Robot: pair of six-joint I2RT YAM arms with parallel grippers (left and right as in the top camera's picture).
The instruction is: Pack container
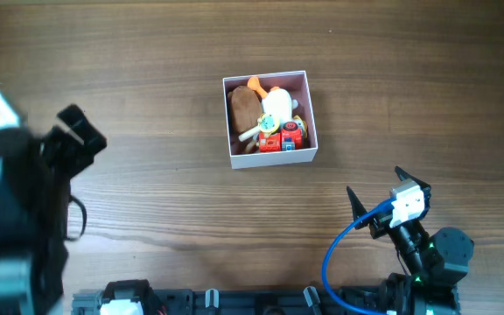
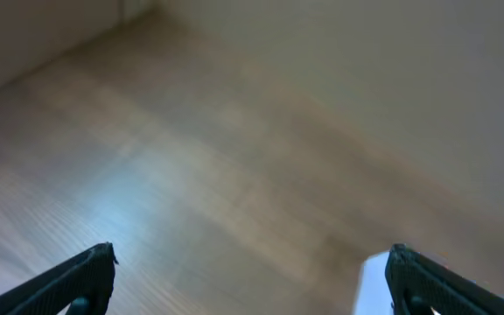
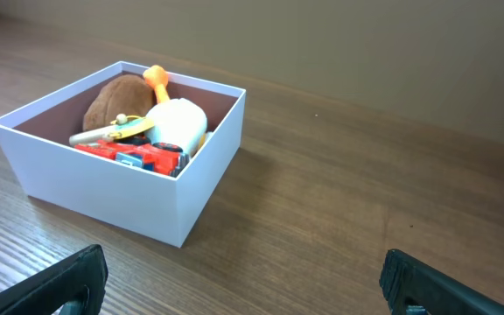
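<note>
As toys (image 1: 269, 112) already fill the container (image 1: 274, 158), left tool (image 2: 252, 267) and right tool (image 3: 243, 271) gape wide, empty, clear: packing seems done.

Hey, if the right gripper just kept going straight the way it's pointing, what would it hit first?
Most likely the bare table or the backdrop well beyond the container; the open right gripper aims slightly past its near corner. Depth is unclear, so a finger might clip that wall.

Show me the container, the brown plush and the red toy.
container (image 3: 103, 188), right wrist view, white front wall.
brown plush (image 1: 242, 109), overhead view, its middle.
red toy (image 1: 274, 143), overhead view, its top.
</note>
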